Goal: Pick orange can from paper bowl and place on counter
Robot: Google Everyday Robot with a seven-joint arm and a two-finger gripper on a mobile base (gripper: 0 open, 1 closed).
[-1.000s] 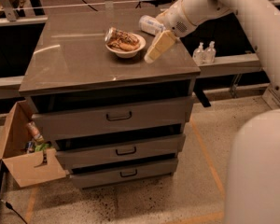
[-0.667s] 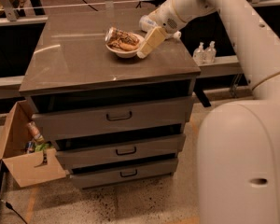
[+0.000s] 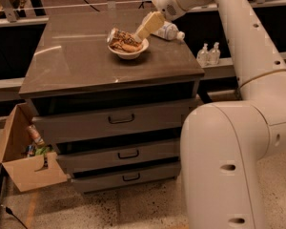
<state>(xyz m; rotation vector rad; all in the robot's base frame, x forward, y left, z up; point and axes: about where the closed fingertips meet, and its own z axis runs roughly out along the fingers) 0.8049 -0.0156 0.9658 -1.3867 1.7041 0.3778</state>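
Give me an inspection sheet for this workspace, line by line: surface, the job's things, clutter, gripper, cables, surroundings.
Surface: counter, glossy, on top of a cabinet with three drawers.
Job's things: orange can lies on its side in the paper bowl, toward the back of the counter.
Clutter: clear bottle lies on the counter behind and to the right of the bowl.
Gripper: gripper is at the bowl's right rim, next to the can.
Cables: dark cable on the floor at lower left.
Surroundings: open cardboard box beside the cabinet; two small bottles on a ledge to the right.

glossy counter point(image 3: 81, 66), matt gripper point(image 3: 143, 32) over bowl point(image 3: 129, 54)
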